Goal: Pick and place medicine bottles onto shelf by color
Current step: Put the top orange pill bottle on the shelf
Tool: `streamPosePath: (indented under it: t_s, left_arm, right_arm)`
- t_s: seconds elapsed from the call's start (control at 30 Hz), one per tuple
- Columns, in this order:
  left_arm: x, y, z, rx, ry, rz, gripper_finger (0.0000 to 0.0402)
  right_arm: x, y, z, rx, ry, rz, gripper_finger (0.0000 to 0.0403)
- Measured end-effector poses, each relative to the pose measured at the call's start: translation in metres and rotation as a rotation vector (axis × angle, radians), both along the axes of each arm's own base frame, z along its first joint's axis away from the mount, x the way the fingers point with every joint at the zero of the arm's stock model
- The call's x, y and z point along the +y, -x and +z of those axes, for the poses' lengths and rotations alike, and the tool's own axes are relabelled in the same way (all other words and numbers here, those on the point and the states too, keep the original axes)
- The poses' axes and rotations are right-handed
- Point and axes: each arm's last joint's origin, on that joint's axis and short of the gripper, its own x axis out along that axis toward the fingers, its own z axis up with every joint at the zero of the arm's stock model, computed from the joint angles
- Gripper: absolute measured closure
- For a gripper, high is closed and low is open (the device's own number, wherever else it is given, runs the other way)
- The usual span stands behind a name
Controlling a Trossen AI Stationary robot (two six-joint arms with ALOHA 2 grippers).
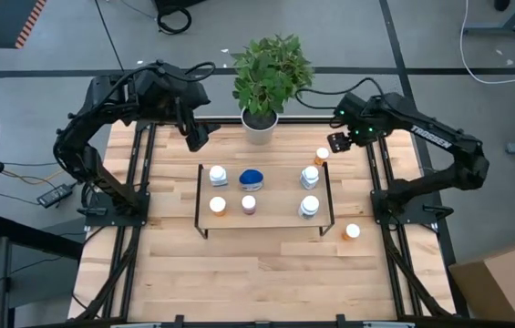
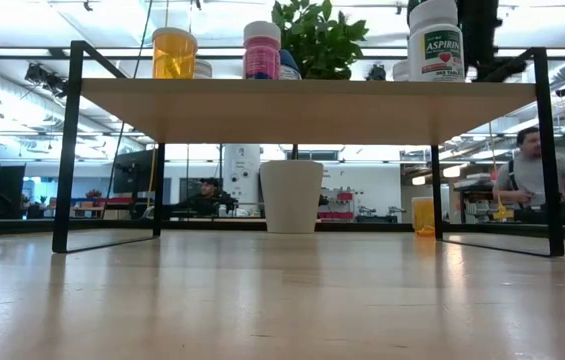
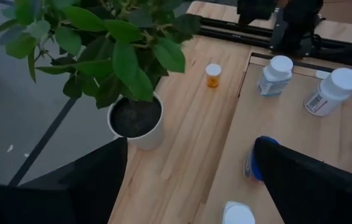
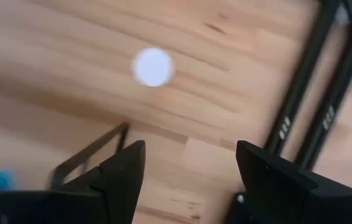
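Observation:
The shelf (image 1: 271, 217) stands mid-table. On it stand three white bottles (image 1: 218, 175) (image 1: 310, 175) (image 1: 309, 206), a blue oval one (image 1: 252, 176), an orange one (image 1: 218, 205) and a reddish one (image 1: 249, 204). Two orange white-capped bottles stand on the table: one beyond the shelf's far right corner (image 1: 322, 156), one at its near right corner (image 1: 352, 231). My right gripper (image 1: 339, 141) (image 4: 191, 165) is open and empty, above and just right of the far orange bottle (image 4: 154, 66). My left gripper (image 1: 198, 138) (image 3: 188, 186) is open and empty, above the table's far left, beside the plant.
A potted plant in a white pot (image 1: 260, 123) stands at the far edge, between the two arms. Black frame rails (image 1: 380, 173) run along the table's left and right sides. Bare tabletop (image 1: 257, 273) lies in front of the shelf. People show in the room behind (image 2: 537, 175).

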Motion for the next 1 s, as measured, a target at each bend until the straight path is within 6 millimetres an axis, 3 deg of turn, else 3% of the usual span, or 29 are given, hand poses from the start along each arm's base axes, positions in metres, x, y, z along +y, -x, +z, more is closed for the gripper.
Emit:
streamPosePath:
  t_s: [0.1,0.3,0.4,0.8,1.0]
  left_arm:
    - [0.000,0.000,0.000,-0.009,0.015,0.015,0.0047]
    - [0.000,0.000,0.000,-0.030,0.053,0.050,0.0047]
    - [0.000,0.000,0.000,-0.040,0.070,0.066,0.0047]
    - [0.000,0.000,0.000,-0.054,0.095,0.088,0.0047]
    - [0.000,0.000,0.000,-0.055,0.097,0.091,0.0047]
  right_arm:
    - [-0.005,0.000,-0.019,-0.015,-0.032,-0.121,0.0144]
    - [-0.010,-0.014,-0.063,-0.165,-0.105,-0.165,0.0144]
    - [-0.009,-0.012,-0.080,-0.154,-0.114,-0.203,0.0144]
    - [-0.022,-0.014,-0.094,-0.181,-0.009,-0.331,0.0144]
    - [-0.036,-0.029,-0.119,-0.135,-0.117,-0.328,0.0144]
